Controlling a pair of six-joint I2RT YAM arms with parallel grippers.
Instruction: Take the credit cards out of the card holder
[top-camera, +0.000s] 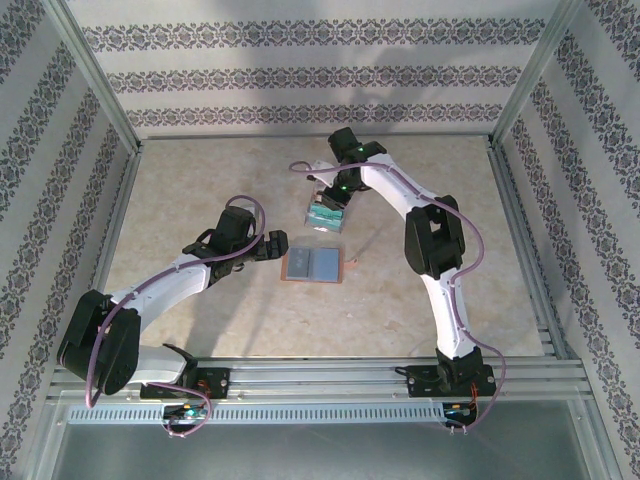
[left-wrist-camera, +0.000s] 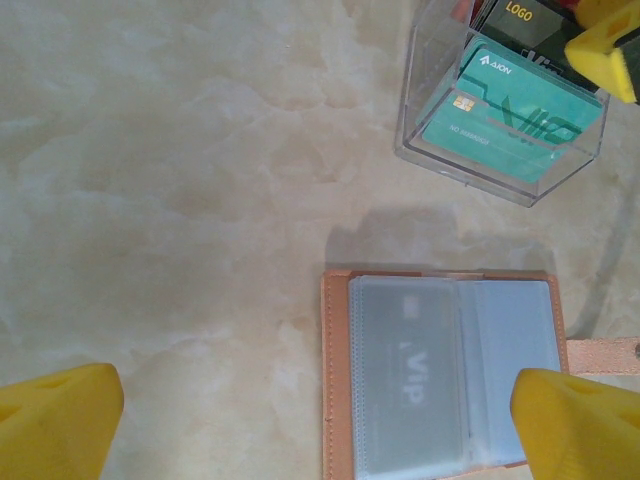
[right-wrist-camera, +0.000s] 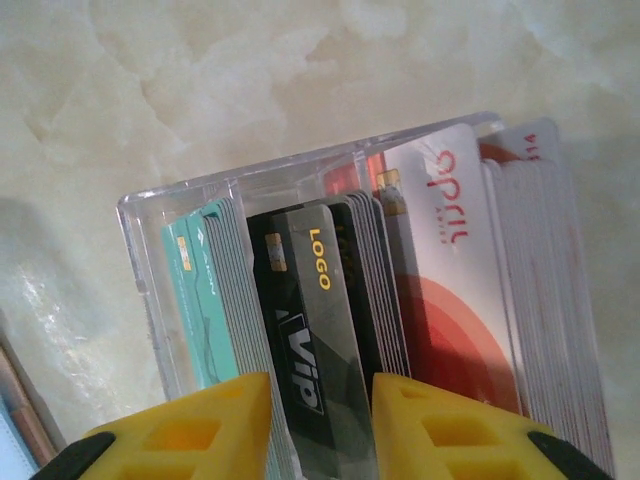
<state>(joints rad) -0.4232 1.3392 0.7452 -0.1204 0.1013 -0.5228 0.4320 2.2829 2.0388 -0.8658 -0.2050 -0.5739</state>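
Brown leather-like bifold card holder (left-wrist-camera: 440, 375): open flat on beige marbled table (left-wrist-camera: 180, 180), blue-grey pockets facing up. Pale card (left-wrist-camera: 410, 365) marked "Vip" under one translucent pocket.

Clear plastic box (left-wrist-camera: 430, 140), near holder, apart from it:
- teal card (left-wrist-camera: 520, 115) printed "AION" and "VIP"
- black card (right-wrist-camera: 315, 330) printed "LOGO" and "VIP"
- red-and-white cards (right-wrist-camera: 450, 260), script unclear

Left gripper (left-wrist-camera: 320, 425): yellow fingers spread wide, nothing held. Holder lying on the table, below and beyond them.

Right gripper (right-wrist-camera: 320, 420): over the box, fingers narrowly apart, black card between them. Gripped or merely flanked, cannot tell.
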